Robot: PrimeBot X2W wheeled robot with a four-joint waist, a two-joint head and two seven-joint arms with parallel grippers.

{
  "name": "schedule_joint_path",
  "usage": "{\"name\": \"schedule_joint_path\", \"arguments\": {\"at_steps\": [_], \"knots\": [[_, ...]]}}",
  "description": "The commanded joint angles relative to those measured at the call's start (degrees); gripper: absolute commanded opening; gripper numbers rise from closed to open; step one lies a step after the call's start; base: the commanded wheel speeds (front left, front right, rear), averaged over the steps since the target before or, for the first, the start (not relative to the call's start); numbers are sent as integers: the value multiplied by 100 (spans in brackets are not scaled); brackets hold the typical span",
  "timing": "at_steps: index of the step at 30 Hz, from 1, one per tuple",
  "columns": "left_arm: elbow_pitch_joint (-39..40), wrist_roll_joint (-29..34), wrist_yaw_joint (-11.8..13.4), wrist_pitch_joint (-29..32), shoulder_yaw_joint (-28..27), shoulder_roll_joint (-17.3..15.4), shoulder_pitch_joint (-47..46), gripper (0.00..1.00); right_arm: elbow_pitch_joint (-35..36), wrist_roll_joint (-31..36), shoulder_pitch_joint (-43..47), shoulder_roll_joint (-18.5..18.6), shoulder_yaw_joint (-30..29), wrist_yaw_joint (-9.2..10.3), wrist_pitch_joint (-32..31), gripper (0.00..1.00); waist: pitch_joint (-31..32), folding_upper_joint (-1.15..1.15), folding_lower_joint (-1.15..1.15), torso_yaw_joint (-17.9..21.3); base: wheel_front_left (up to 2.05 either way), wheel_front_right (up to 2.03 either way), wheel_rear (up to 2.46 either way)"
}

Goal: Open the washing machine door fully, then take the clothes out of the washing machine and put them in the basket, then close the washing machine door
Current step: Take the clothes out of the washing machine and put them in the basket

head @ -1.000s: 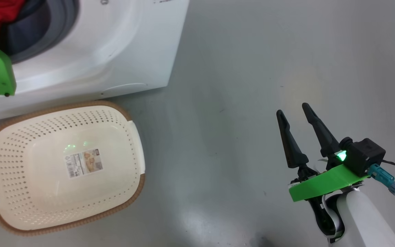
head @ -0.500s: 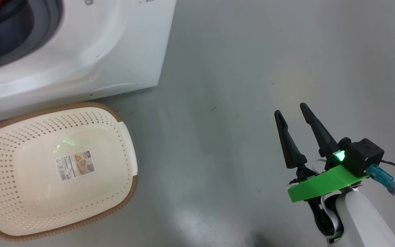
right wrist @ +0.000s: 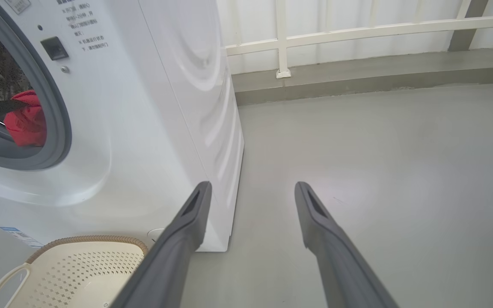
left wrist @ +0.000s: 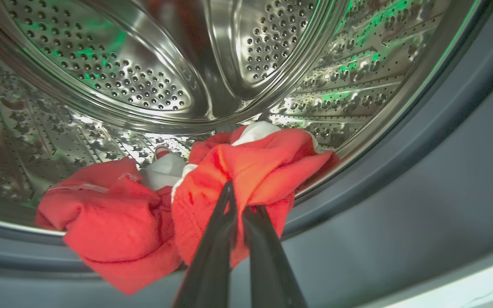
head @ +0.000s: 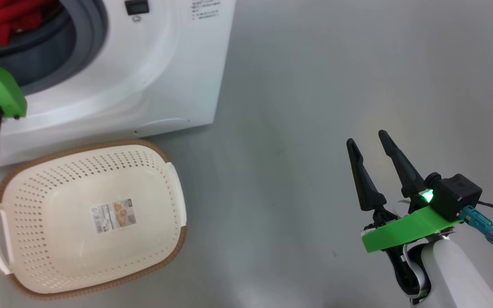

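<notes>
My left gripper pinches bright red fabric clothes in the steel drum; my right gripper is spread wide.

The basket sits before the washing machine; no clothes lie inside it.

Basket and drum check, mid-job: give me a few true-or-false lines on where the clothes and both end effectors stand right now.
1. The left end effector is shut on the clothes. True.
2. The basket holds a red garment. False: no garment lies in it; its paper label shows on the bare bottom.
3. The right end effector is open and holds nothing. True.
4. The clothes are clear of the washing machine. False: they lie inside the steel drum, at its front edge.
5. The basket stands on the floor in front of the washing machine. True.
</notes>
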State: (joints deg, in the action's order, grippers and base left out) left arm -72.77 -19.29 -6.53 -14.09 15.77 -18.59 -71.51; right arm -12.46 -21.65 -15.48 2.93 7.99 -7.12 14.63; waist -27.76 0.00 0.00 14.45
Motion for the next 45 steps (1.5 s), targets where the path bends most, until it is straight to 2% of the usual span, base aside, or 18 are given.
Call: {"name": "schedule_joint_path", "arguments": {"at_steps": [1,6,11,19,29,36,45], "knots": [[201,-79,-10,-76,-157,-222,149,0,102,26,130,-5,65,-36,37,100,192,0,0,-138,0,0,0],[1210,-229,77,-88,-569,-192,688,0,101,40,240,29,23,-36,37,100,393,0,0,-271,0,0,0],[2333,-207,79,-90,-1146,-10,1473,0,120,42,363,98,-23,-36,37,100,562,0,0,-392,0,0,0],[3407,73,42,-90,-1811,236,2189,0,172,52,483,141,-97,-36,37,100,652,0,0,-521,0,0,0],[4916,461,-59,-90,-2608,715,3079,0,166,57,603,192,-230,-36,37,100,848,0,0,-731,0,0,0],[5970,550,-91,-90,-2860,1050,3636,0,183,61,685,233,-314,-36,37,100,967,0,0,-910,0,0,0],[7475,407,-94,-91,-2898,1192,4328,0,233,65,721,265,-374,-36,37,100,967,0,0,-1019,0,0,0]]}}
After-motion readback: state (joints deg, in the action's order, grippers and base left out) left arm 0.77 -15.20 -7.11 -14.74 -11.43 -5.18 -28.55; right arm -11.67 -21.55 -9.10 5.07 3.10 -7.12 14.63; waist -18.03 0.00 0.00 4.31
